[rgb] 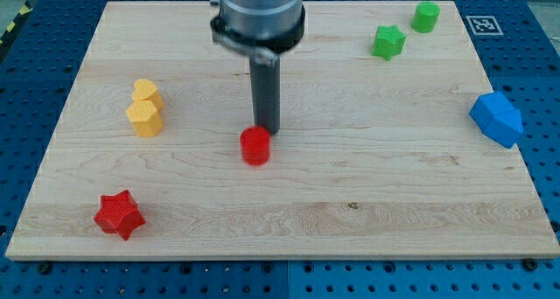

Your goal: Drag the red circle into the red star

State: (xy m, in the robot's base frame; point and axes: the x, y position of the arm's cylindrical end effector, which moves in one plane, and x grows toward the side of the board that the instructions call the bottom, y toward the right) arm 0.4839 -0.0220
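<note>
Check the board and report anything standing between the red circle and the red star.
Nothing visible does. The red circle and the red star have only bare wood between them; the yellow blocks lie off that line. My tip sits just above the circle.

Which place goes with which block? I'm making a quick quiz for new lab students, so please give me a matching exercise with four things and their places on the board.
Things:
1. red circle
2. red star
3. blue block
4. green star

Places:
A. at the view's right edge of the board
B. near the view's bottom left corner
C. just below my tip, near the board's middle
D. near the view's top right, beside the other green block

Pairs: 1-C, 2-B, 3-A, 4-D
</note>
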